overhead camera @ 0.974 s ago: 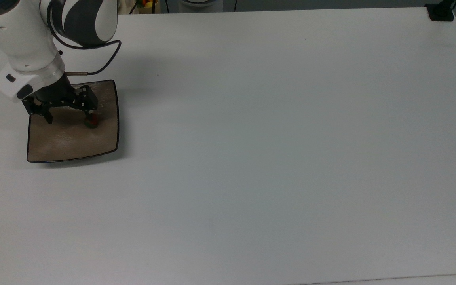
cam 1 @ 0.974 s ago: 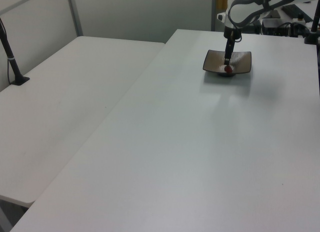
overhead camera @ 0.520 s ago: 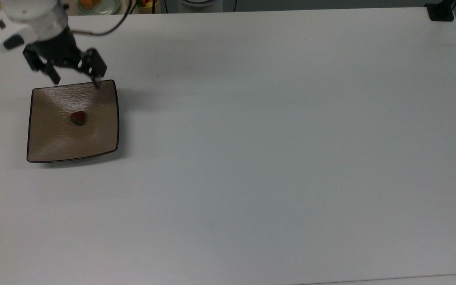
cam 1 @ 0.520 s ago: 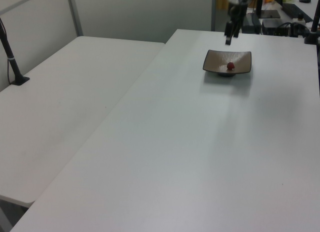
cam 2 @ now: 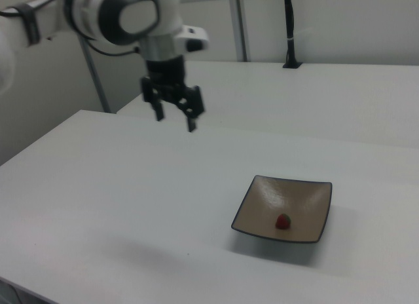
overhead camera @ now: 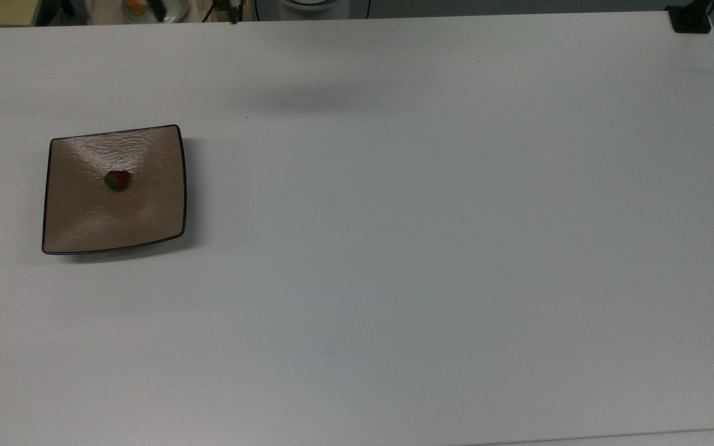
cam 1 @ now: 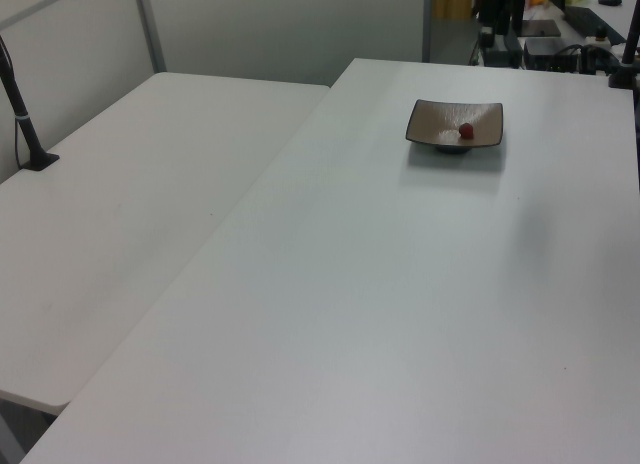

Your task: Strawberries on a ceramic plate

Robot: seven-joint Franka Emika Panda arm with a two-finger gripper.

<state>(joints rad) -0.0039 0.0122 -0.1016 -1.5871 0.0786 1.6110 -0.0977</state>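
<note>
Centrally on the ceramic plate (cam 2: 264, 200) sits a strawberry (cam 2: 283, 221), probably light, soft and bruisable, best pinched gently across its middle; upper left, the gripper (cam 2: 175, 116) hangs spread and empty.

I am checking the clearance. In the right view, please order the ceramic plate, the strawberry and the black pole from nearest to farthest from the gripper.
1. Ceramic plate, lower right of the open gripper.
2. Strawberry, lying on that plate.
3. Black pole, on the rear table.
</note>
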